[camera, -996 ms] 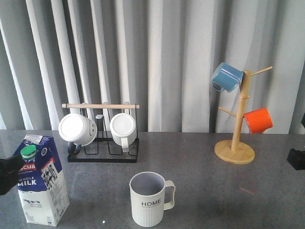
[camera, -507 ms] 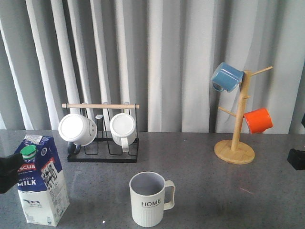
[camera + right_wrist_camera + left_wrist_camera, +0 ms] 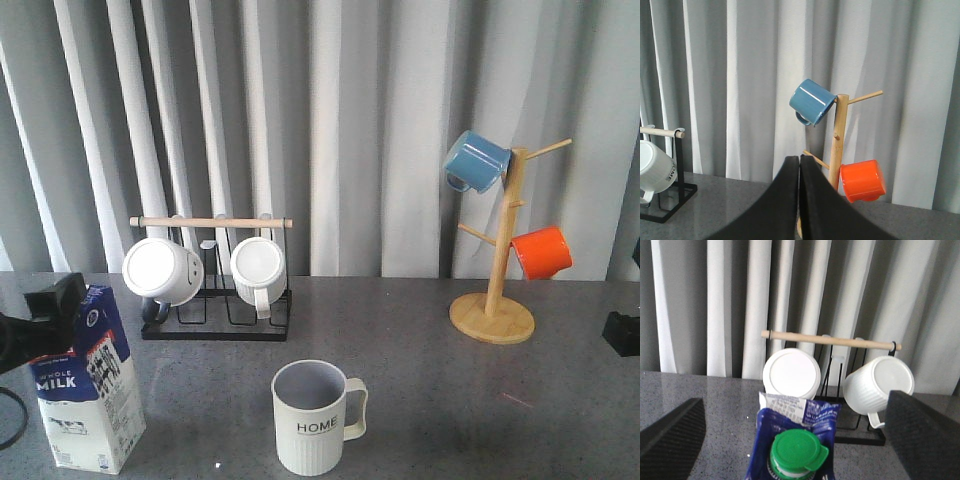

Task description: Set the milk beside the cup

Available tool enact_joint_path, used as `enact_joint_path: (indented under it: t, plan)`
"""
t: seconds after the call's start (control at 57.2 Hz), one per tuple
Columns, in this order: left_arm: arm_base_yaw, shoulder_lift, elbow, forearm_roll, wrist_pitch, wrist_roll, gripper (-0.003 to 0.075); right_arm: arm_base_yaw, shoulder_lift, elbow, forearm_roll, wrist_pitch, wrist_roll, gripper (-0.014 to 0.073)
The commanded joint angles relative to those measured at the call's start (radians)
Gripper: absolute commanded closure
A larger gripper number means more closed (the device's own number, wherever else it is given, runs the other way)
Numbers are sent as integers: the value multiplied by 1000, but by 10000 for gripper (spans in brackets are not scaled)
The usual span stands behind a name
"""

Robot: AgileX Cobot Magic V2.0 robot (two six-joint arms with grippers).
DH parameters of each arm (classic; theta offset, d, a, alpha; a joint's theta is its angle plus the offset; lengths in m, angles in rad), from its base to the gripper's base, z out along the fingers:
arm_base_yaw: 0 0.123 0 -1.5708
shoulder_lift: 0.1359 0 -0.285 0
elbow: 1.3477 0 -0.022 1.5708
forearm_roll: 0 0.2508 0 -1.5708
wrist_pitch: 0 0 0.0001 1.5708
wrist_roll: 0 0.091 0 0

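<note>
The milk [image 3: 88, 385] — a tall gable-top carton, dark blue above and white below, with "MILK" printed on its face — stands upright on the grey speckled table [image 3: 450, 400] at the front left. The black left gripper [image 3: 40, 320] hangs at the carton's top, covering the cap in the front view. In the left wrist view its two dark fingers [image 3: 672, 432] are spread wide to either side of the carton's green round cap [image 3: 796, 456], touching nothing that shows. The off-white ribbed cup [image 3: 312, 415] with a grey inside and "HOME" in dark letters stands well apart from the milk, towards the middle of the table, its handle pointing right. Behind them a black wire rack with a wooden bar [image 3: 215, 270] carries two white mugs [image 3: 163, 271]. At the back right a wooden mug tree [image 3: 497, 260] bears a blue mug [image 3: 476, 161] and an orange mug [image 3: 541, 252]. The right gripper [image 3: 799, 200] — partly seen at the right edge of the front view — has its fingers pressed together, empty.
</note>
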Motion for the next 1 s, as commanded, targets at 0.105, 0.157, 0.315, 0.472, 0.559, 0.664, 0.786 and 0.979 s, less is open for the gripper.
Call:
enact_joint_path:
  t: [0.105, 0.157, 0.315, 0.472, 0.559, 0.664, 0.786, 0.979]
  plan:
    - [-6, 95, -34, 100, -136, -116, 1, -5, -11, -30, -3, -63, -2, 602]
    - [-6, 128, -34, 103, -148, -115, 3, -5, -11, -30, -3, -63, -2, 602]
    - [7, 205, -34, 76, -156, -129, 80, -5, -11, -30, -3, -63, -2, 602]
    - [9, 214, -34, 44, -176, -131, 384, -5, -11, -30, -3, -63, -2, 602]
    - [9, 214, -34, 44, -195, -130, 562, -5, -11, -30, -3, -63, -2, 602]
    - [9, 214, -34, 44, -195, -130, 721, -5, -11, -30, -3, -63, -2, 602]
    - [9, 214, -34, 44, -195, -130, 729, -5, -11, -30, -3, -63, -2, 602]
    - [9, 214, -34, 44, -211, -137, 728, -5, -11, -30, -3, -63, -2, 602]
